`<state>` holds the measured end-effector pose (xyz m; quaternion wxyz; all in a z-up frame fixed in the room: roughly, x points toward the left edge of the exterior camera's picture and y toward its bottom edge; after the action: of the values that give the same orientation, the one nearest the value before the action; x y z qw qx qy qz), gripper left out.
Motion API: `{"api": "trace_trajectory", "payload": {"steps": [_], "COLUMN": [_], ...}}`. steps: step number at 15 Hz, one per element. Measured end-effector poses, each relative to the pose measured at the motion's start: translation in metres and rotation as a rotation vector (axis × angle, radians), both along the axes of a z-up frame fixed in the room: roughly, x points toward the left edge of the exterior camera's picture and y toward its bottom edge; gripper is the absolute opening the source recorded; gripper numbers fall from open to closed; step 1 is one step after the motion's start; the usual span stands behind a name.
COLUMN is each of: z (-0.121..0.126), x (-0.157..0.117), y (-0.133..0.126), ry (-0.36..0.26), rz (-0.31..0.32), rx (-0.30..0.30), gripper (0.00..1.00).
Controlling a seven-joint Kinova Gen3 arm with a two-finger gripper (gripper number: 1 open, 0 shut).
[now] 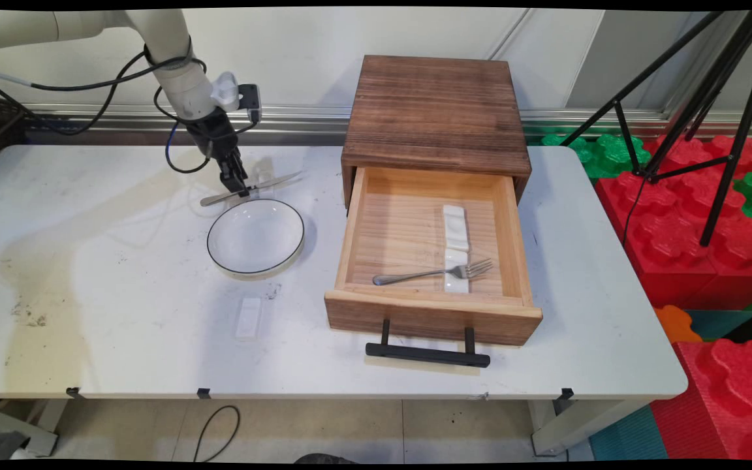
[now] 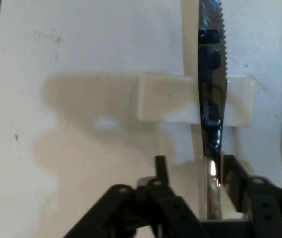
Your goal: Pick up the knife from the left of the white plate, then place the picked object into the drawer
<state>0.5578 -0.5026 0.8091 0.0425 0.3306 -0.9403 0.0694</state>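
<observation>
Gripper (image 1: 237,189) in the upper left of the main view, down at the table (image 1: 89,261), fingers closed on a knife (image 1: 252,189). The knife lies across a white rest (image 2: 165,105), seen best in the hand view; the serrated blade runs toward the top of that frame. Just below the gripper sits a white bowl (image 1: 256,237) with a dark rim. Lower, another white rest (image 1: 249,318) lies alone. Centre-right, a wooden drawer box (image 1: 435,111) has its drawer (image 1: 433,317) pulled out, holding a fork (image 1: 431,272) laid on a rest (image 1: 456,248). Tripod (image 1: 709,98) and red foam blocks (image 1: 689,222) at far right.
</observation>
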Motion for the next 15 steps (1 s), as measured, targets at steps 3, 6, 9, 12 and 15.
{"api": "trace_trajectory", "payload": {"steps": [3, 6, 9, 12, 15], "z": [0.001, 0.003, 0.007, 0.013, 0.021], "x": [0.000, 0.000, 0.002, 0.004, 0.005], "y": [0.003, 0.006, 0.011, 0.014, 0.019], "ry": [0.007, 0.011, 0.012, 0.006, -0.002], "rz": [-0.002, 0.002, 0.023, 0.050, 0.078], "rx": [0.002, 0.002, -0.007, -0.027, -0.049], "gripper": [0.00, 0.00, 0.00, 0.00, 0.00]}}
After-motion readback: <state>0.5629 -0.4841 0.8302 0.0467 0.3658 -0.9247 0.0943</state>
